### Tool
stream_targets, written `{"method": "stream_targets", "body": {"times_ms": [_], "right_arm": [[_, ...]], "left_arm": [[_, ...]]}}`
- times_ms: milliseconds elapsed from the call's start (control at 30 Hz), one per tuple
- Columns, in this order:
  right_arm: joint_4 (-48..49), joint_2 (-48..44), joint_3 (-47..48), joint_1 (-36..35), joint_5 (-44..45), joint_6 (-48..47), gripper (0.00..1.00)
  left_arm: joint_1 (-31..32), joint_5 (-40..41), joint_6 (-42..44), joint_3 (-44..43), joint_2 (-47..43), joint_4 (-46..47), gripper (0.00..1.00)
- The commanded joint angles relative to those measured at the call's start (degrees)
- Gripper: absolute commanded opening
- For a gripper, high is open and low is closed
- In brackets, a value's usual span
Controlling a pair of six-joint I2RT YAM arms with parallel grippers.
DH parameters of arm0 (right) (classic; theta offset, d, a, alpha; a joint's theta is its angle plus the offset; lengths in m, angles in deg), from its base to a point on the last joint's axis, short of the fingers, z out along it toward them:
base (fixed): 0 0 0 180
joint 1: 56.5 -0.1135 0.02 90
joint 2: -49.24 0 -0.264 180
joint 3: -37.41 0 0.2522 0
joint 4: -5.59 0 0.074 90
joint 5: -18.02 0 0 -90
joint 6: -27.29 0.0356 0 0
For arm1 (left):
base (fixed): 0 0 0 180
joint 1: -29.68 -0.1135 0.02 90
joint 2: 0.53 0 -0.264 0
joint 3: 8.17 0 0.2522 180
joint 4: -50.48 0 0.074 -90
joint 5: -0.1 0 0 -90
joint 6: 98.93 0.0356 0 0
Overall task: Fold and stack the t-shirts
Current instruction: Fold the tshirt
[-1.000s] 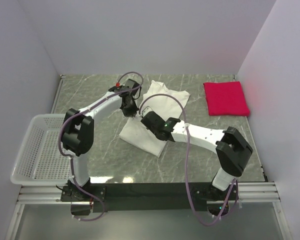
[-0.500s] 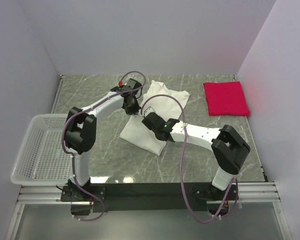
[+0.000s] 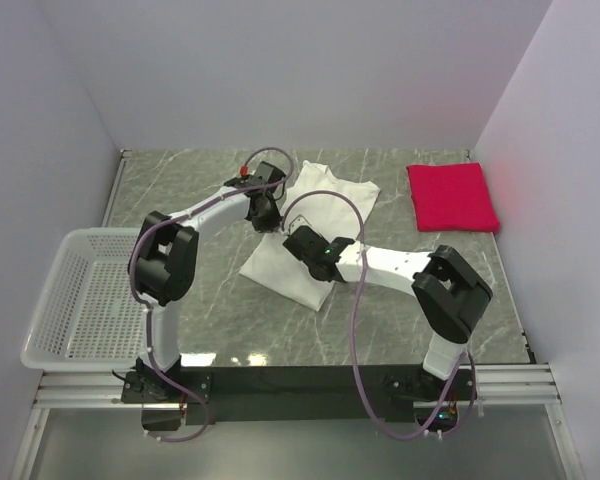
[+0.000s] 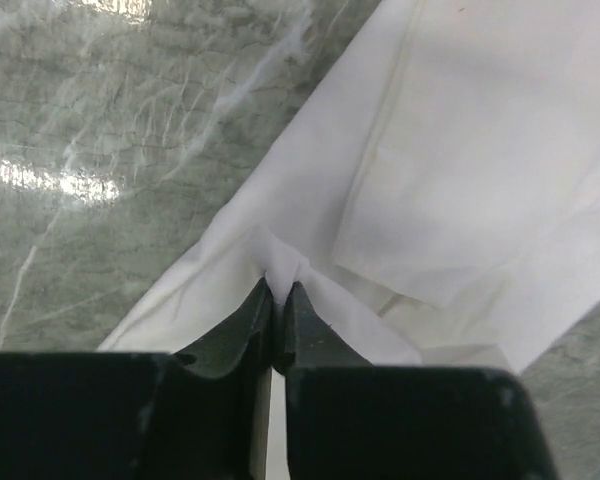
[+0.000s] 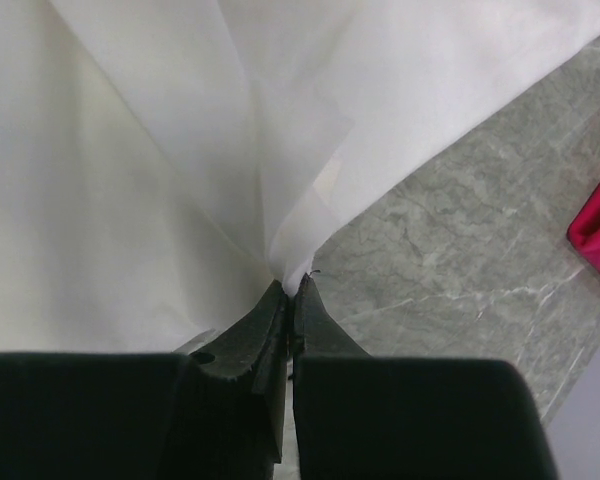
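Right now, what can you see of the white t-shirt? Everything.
The white t-shirt is thin, soft cloth, partly folded and creased. It lies mid-table on the grey marble-look table. No print shows. The left gripper is shut on a small raised fold at its left edge, and the right gripper pinches another edge. It lies apart from the red t-shirt.

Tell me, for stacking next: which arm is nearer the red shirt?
Right. The right arm pinches the white shirt at the edge facing the red shirt; the left arm, its opposite edge.
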Motion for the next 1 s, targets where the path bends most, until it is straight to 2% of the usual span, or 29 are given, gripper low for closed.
{"method": "stream_targets", "body": {"times_ms": [0, 33, 167, 267, 300, 400, 467, 500, 567, 733, 867, 967], "right_arm": [[1.87, 1.28, 0.59, 0.6, 1.32, -0.33, 0.04], [1.96, 1.72, 0.68, 0.69, 1.32, -0.51, 0.04], [1.69, 2.6, 1.38, 0.78, 1.67, -0.77, 0.04], [2.13, 2.43, 1.21, 0.78, 1.5, -0.95, 0.05], [2.13, 2.34, 1.29, 0.78, 1.5, -0.95, 0.05], [2.31, 2.52, 1.64, 0.78, 1.41, -1.21, 0.05], [2.84, 2.52, 1.56, 0.86, 1.5, -1.65, 0.05], [3.01, 2.69, 1.64, 0.87, 1.5, -2.09, 0.05], [3.01, 2.78, 1.73, 0.87, 1.32, -2.18, 0.05], [3.28, 3.22, 2.17, 0.87, 0.97, -2.44, 0.06], [2.4, 3.57, 3.05, 1.04, 0.88, -3.06, 0.07], [1.87, 3.22, 3.4, 2.88, 0.62, -3.06, 0.1]], "left_arm": [[0.01, 0.53, 0.83, 1.34, 1.06, 2.85, 0.14], [-0.08, 0.62, 0.83, 1.51, 0.97, 3.2, 0.24], [-0.08, 1.67, 1.01, 2.57, -1.66, 3.91, 0.51], [-0.08, 3.43, -0.66, 5.37, -7.45, 4.26, 0.77], [-0.08, 3.96, -2.49, 7.73, -9.29, 4.26, 0.78], [-0.08, 7.55, -7.4, 13.45, -15.8, 2.86, 0.79], [-0.08, 8.71, -10.05, 18.71, -19.93, 2.42, 0.75], [-0.08, 6.62, -13.03, 24.48, -23.6, 5.46, 0.68], [0.1, 5.29, -13.41, 27.33, -24.07, 6.45, 0.65], [2.82, 2.99, -11.48, 27.71, -20.75, 10.41, 0.51], [4.84, 3.17, -11.03, 24.55, -15.47, 8.66, 0.43], [4.93, 2.64, -11.65, 26.2, -13.09, 7.34, 0.36]]}}
